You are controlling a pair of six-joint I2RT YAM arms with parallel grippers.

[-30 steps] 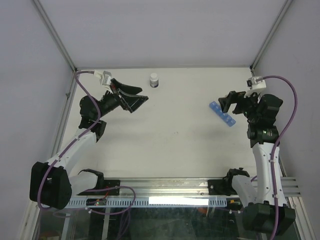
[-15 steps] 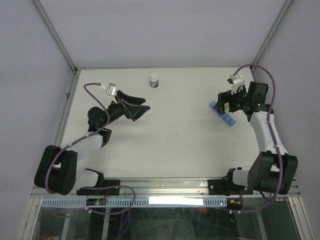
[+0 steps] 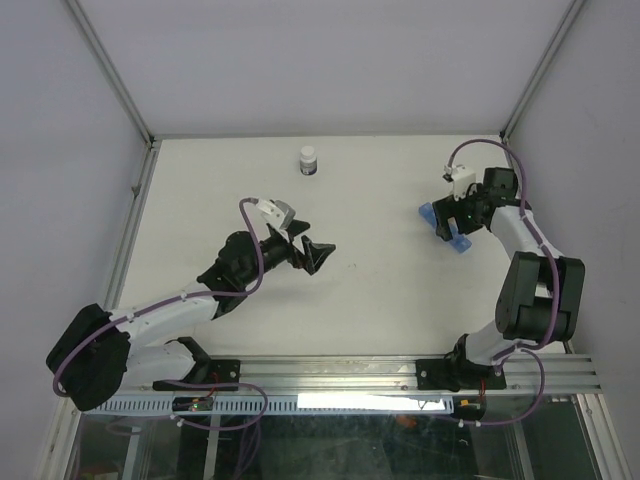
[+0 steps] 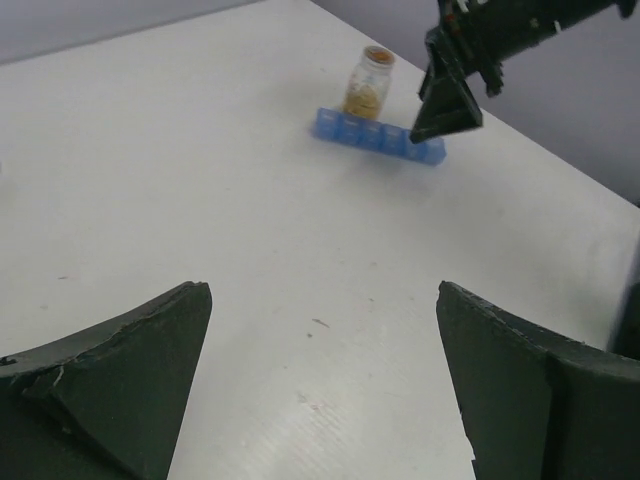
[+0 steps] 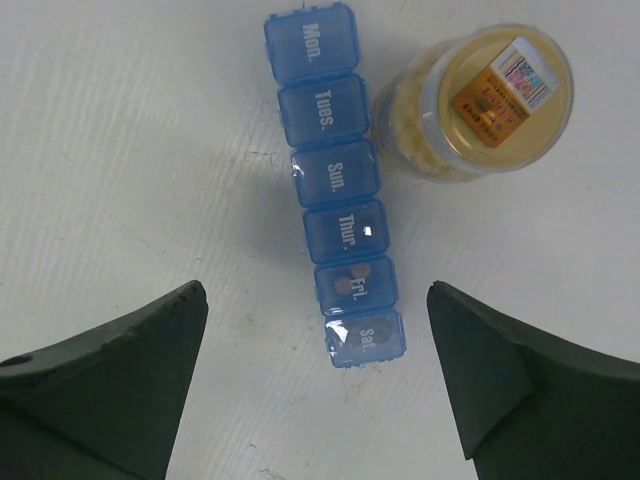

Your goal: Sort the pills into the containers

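The containers are one blue pill strip [image 5: 335,200] with day-labelled lids, lying flat at the right of the table [image 3: 458,243]. Its lids look shut. Two small round pills [image 5: 350,280] show through the Fri lid. More pale pills fill the amber jar [image 5: 480,100] that touches the strip's side. My right gripper [image 5: 316,290] hangs open above the strip's Sat end, with a finger on each side and nothing held. My left gripper [image 3: 310,252] stands open and empty over the bare middle of the table, pointing at the strip [image 4: 378,135] far ahead.
A white capped bottle [image 3: 309,160] stands at the back centre. The amber jar [image 4: 368,83] stands just behind the strip, next to the right gripper [image 4: 450,100]. Grey walls close the table on three sides.
The left arm swung from the back left toward the table's middle. The right gripper moved over the blue strip and turned downward. Both stayed open.
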